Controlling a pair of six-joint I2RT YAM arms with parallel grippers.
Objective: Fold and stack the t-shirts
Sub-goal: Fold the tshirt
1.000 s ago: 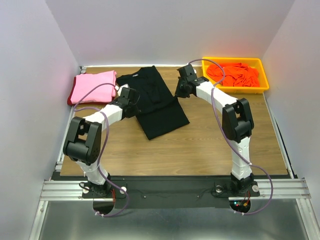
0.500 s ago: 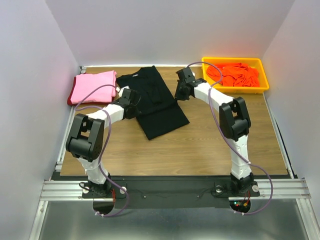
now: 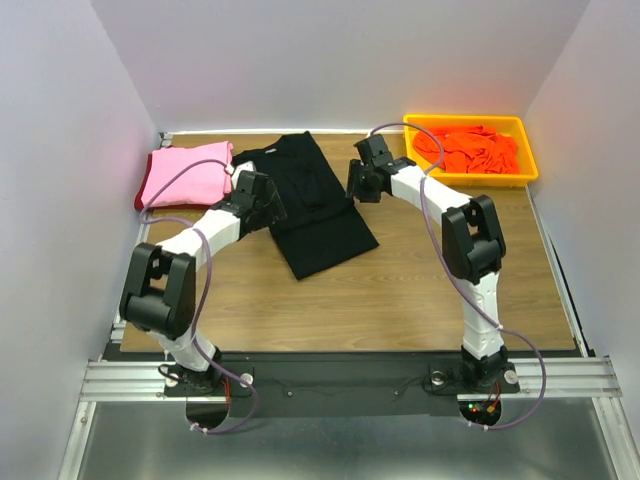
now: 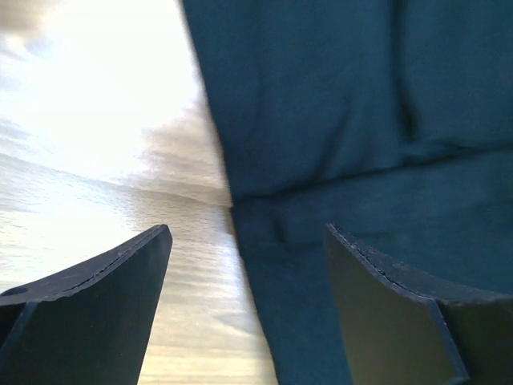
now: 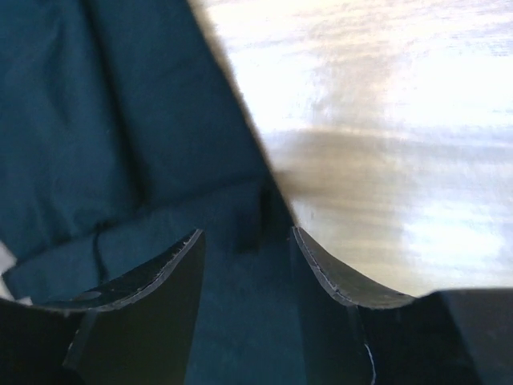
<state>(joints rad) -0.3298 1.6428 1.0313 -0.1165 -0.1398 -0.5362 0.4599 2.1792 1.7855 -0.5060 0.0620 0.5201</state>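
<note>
Wooden table (image 3: 420, 290) carries the black shirt (image 3: 325, 225), lying as a long folded strip at far centre, just right of the pink shirt (image 3: 185, 172). Both grippers have just let go of it. The left gripper (image 4: 248, 233) stands wide open over its left edge, the right gripper (image 5: 246, 231) partly open over its right edge. That fold looks finished; a crosswise fold probably comes next.

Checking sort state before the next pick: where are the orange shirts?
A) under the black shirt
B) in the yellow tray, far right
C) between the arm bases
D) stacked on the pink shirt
B: the orange shirts lie heaped inside the yellow tray at the far right, well apart from the black shirt spread out between the two arms.
</note>
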